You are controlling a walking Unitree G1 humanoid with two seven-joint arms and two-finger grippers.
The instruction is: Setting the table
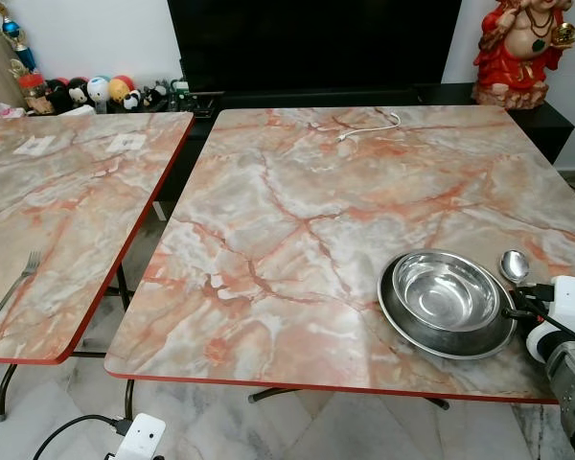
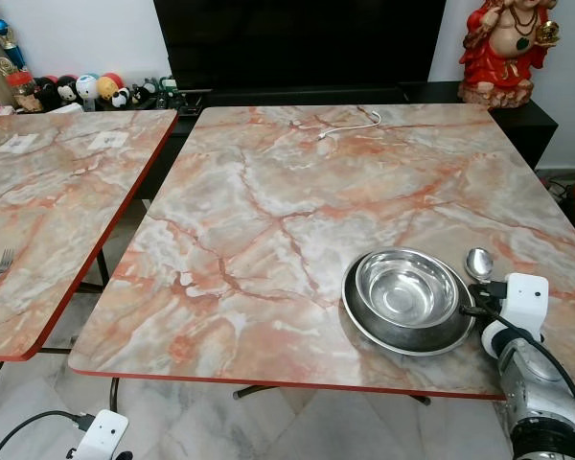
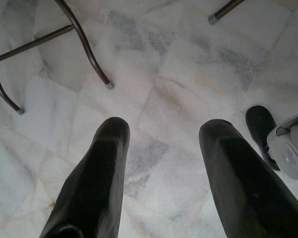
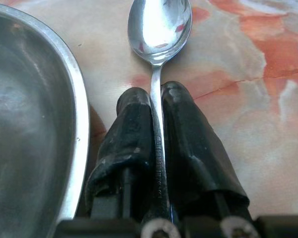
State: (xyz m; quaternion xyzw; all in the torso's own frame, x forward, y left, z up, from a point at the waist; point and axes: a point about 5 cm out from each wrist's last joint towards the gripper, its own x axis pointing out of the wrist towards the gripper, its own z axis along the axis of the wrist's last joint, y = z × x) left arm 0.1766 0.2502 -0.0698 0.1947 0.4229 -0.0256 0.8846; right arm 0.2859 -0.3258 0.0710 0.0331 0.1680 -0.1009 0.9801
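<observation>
Gripping: a spoon [image 4: 158, 59] is held by its handle between the two black fingers [image 4: 131, 134] of the right gripper [image 4: 156, 101], which are closed tight on it.
Spoon position: the bowl of the spoon [image 1: 514, 264] is seen face up over the marble-patterned table [image 1: 297, 201], just beside the right rim of the steel plate [image 1: 402, 316]; whether it touches the tabletop cannot be told.
Right arm: the arm is seen at the table's near right corner, with the white wrist housing [image 2: 525, 297] just to the right of the spoon.
Steel bowl: a steel bowl [image 1: 446, 290] is set inside the steel plate, near the front right of the table.
Left gripper: the left gripper [image 3: 164, 148] is hung low beside the table, pointed at the pale tiled floor [image 3: 179, 89]; its fingers [image 3: 97, 183] are spread well apart and nothing is held.
Floor items: metal table legs [image 3: 89, 49] are seen on the tiles.
Second table: a second marble-patterned table [image 1: 67, 211] stands to the left, apart from the first; a fork [image 1: 14, 285] lies near its front edge.
Cable: a white cable [image 1: 369, 126] lies at the far edge of the main table.
Background: a red figurine [image 1: 519, 48] stands on a dark cabinet at far right, a large dark screen [image 1: 311, 43] is behind the table, and small round toys [image 1: 96, 91] are lined up at far left.
</observation>
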